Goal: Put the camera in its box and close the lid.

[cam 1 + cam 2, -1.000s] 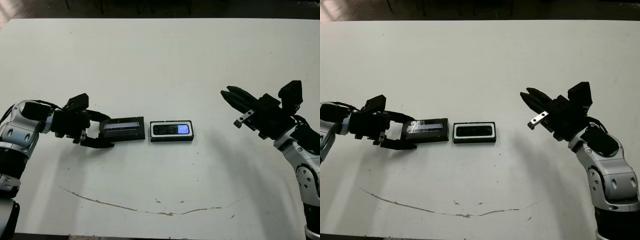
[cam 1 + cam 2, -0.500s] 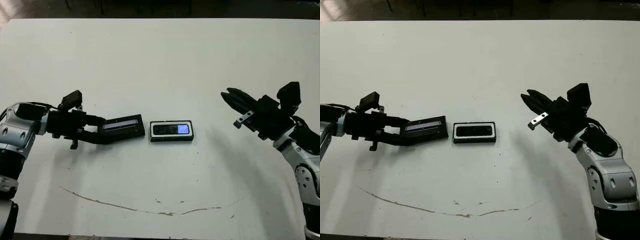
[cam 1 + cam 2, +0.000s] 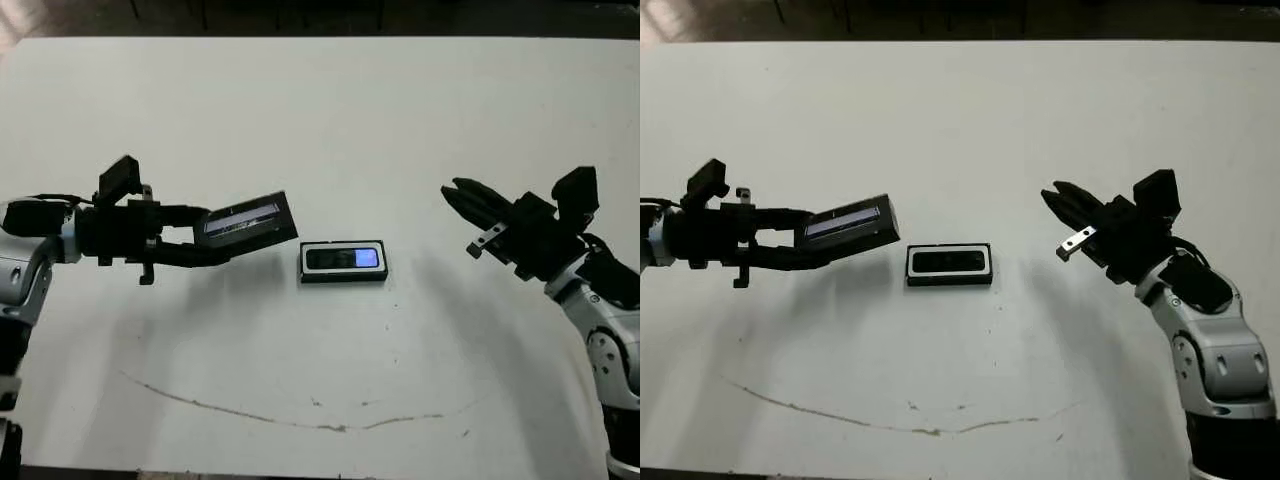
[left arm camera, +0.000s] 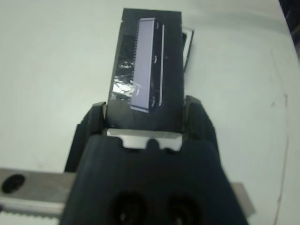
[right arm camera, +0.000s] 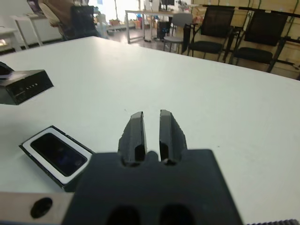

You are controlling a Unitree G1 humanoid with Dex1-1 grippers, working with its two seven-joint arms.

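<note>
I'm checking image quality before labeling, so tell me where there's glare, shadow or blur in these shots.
Left eye view: a bluish glare patch on the camera in the box, and a soft shadow on the table under the raised lid. Left wrist view: the left hand is soft and out of focus, with bright specks on the lid. Right wrist view: the right hand looks sharp, while windows behind are blown out.

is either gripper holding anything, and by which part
The left gripper holds the lid by one short end, lifted and tilted. The right gripper holds nothing.
</note>
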